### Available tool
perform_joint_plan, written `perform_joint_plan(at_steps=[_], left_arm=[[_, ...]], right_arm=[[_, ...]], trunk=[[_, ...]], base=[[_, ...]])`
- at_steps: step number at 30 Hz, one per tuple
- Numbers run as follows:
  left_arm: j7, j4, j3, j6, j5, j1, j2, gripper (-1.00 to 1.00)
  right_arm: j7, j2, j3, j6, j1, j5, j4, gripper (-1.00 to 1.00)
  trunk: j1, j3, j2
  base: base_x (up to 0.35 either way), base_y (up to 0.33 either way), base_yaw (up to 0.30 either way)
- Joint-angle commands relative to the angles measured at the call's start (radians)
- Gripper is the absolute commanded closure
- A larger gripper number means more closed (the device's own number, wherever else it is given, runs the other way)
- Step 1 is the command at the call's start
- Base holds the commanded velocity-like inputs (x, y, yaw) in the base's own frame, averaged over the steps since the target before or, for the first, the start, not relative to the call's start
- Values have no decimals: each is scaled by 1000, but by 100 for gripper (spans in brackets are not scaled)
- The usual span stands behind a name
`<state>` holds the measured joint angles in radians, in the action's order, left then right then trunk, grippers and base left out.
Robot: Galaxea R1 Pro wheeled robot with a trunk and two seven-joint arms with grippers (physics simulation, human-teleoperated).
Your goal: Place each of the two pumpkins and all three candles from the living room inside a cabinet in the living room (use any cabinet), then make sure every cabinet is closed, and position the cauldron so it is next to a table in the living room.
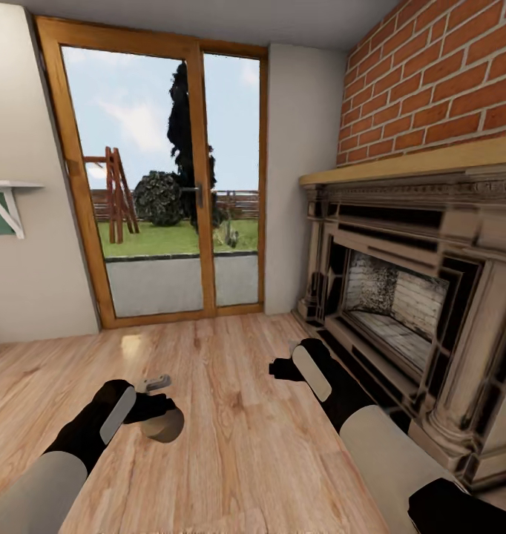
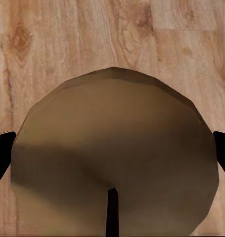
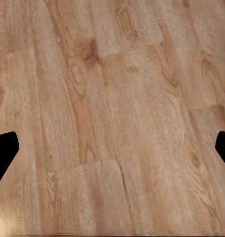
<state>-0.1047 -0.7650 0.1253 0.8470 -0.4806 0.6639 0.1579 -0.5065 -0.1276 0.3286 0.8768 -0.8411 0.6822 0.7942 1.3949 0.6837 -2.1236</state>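
Note:
My left gripper (image 1: 158, 412) is shut on a tan-beige candle (image 1: 164, 428), held low over the wooden floor. In the left wrist view the candle (image 2: 112, 148) looms large between the dark fingertips (image 2: 2, 150), its round top face toward the camera and a thin dark wick near the lower edge. My right gripper (image 1: 280, 368) hangs open over bare floorboards, and in the right wrist view its fingertips (image 3: 3, 153) stand wide apart with nothing between them. The pumpkins, the cabinet, the table and the cauldron are out of view.
A large stone fireplace (image 1: 409, 297) with a wooden mantel fills the right side under a brick wall (image 1: 438, 81). A wood-framed glass door (image 1: 164, 185) to the garden stands straight ahead. A small white shelf (image 1: 8, 200) juts from the left wall. Wooden floor (image 1: 231, 371) lies between.

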Motion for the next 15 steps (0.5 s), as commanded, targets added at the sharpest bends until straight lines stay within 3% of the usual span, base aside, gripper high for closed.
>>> perform_joint_plan(at_steps=[1, 15], left_arm=[[-10, -2, 5, 3, -12, 0, 2, 100], [-10, -2, 5, 3, -9, 0, -3, 100]], right_arm=[[-10, 0, 3, 1, -1, 11, 0, -100], [-10, 0, 4, 1, -1, 9, 1, -100]], trunk=[[-5, -1, 7], [-58, -36, 105]], base=[[-302, 0, -264], [-333, 0, -263]])
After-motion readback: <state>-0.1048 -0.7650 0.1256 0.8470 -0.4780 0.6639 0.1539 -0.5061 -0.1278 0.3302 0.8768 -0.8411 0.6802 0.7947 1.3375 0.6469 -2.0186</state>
